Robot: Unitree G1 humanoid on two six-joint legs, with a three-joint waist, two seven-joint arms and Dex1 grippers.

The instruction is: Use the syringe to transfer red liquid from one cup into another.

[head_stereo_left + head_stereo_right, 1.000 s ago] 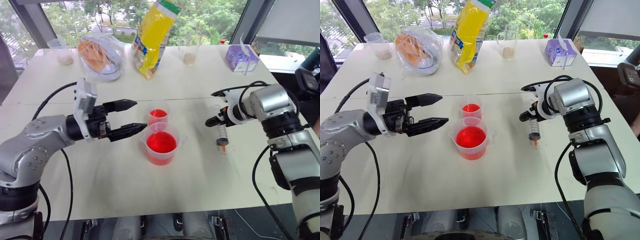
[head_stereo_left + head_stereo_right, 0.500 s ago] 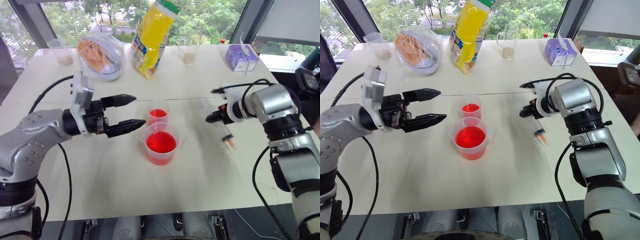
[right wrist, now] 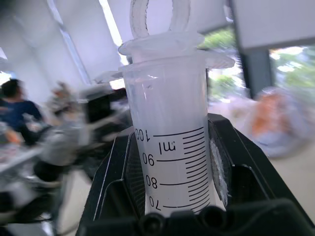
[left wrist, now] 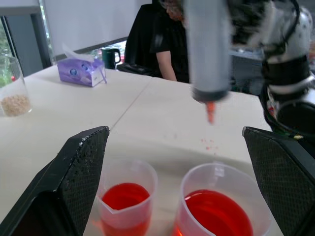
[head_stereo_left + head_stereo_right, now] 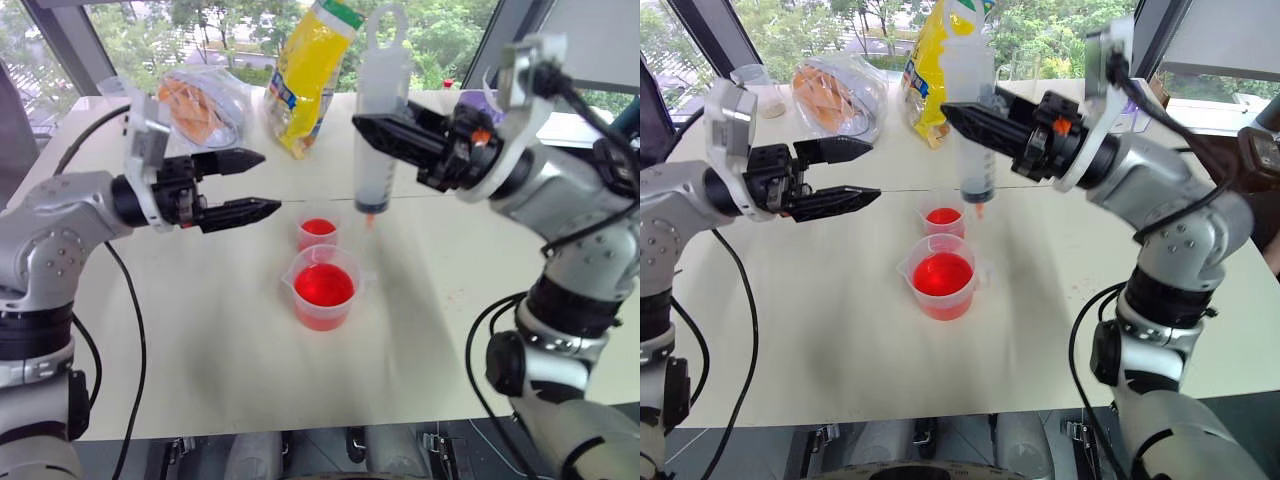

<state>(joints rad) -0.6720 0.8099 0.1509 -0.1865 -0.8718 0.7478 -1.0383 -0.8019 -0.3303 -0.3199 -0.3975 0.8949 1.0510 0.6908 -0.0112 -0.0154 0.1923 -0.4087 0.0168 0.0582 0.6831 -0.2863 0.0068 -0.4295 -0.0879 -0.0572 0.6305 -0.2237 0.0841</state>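
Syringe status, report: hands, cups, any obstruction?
Right hand shut on syringe, upright, tip above the cups. Left hand open, empty. Beaker and small cup both hold red liquid. Nothing blocking.

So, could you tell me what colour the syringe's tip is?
Reddish-orange; the syringe tip shows best in the left wrist view.
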